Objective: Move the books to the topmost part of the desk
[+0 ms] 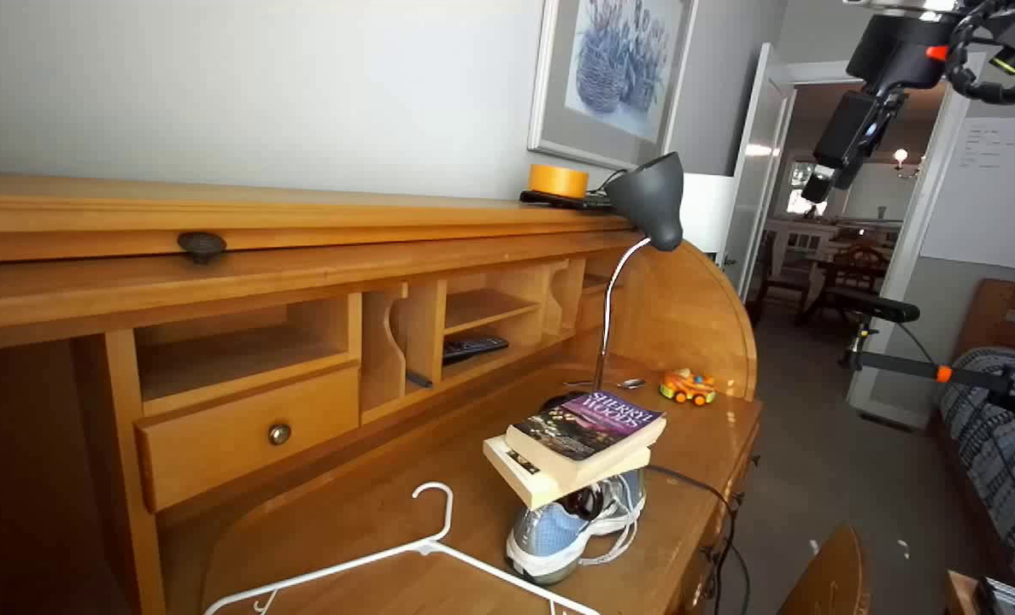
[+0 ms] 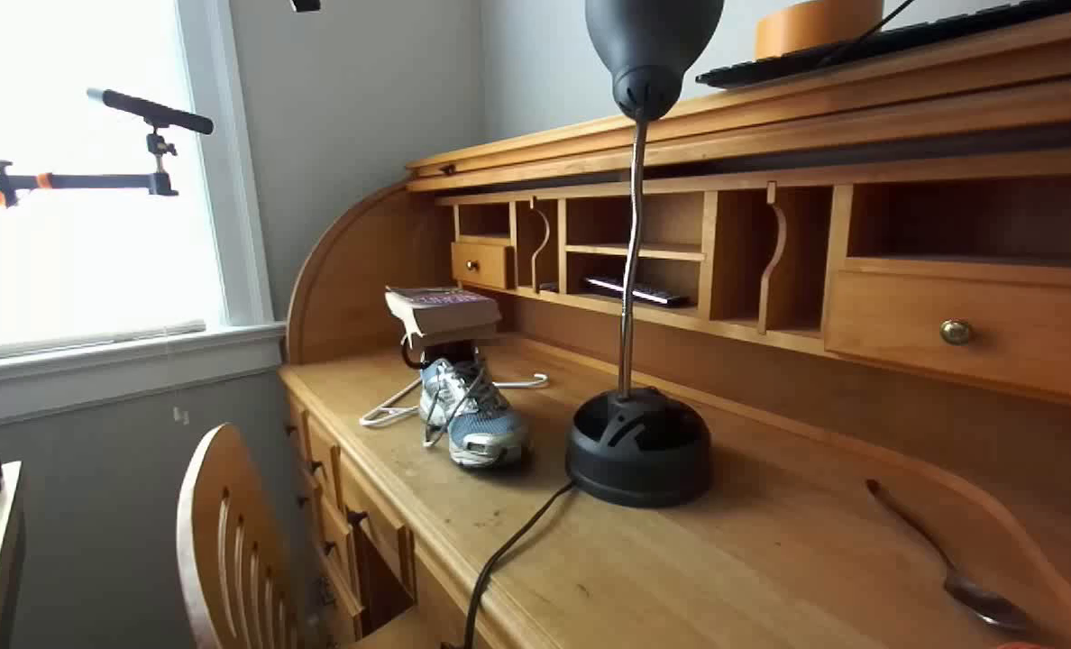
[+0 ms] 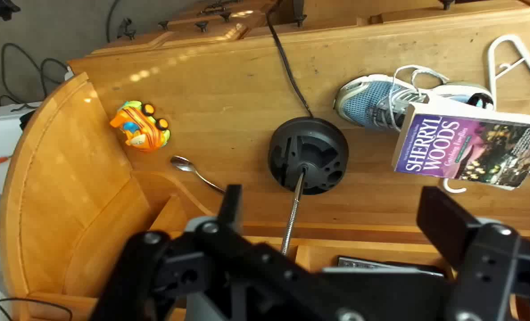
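The books are a small stack with pale edges and a purple, pictured top cover. They rest on the blue-and-white sneaker, and also show in an exterior view and at the right of the wrist view. The honey-coloured desk has cubbyholes, a knobbed drawer and a long top ledge. My gripper is open and empty, with its fingers wide apart. In an exterior view the gripper hangs high at the upper right, well above and apart from the books.
A black lamp stands on the desk; its base shows between my fingers and the sneaker. An orange roll and a black keyboard lie on the ledge. A white hanger, toy car and spoon lie below.
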`<act>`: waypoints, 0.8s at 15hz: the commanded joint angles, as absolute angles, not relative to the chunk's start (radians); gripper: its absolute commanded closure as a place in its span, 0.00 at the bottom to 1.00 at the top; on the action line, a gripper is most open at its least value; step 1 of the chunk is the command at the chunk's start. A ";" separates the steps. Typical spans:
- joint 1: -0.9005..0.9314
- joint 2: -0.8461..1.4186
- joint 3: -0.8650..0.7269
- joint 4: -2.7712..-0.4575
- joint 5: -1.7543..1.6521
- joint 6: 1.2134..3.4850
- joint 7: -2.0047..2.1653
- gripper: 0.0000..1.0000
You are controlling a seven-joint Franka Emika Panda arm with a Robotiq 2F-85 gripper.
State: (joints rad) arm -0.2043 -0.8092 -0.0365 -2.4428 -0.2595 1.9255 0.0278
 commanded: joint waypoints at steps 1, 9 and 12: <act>-0.188 -0.809 -0.047 -2.440 -0.270 1.921 0.037 0.00; -0.167 -0.785 -0.019 -2.456 -0.268 1.931 0.045 0.00; -0.101 -0.733 0.052 -2.500 -0.281 1.956 0.037 0.00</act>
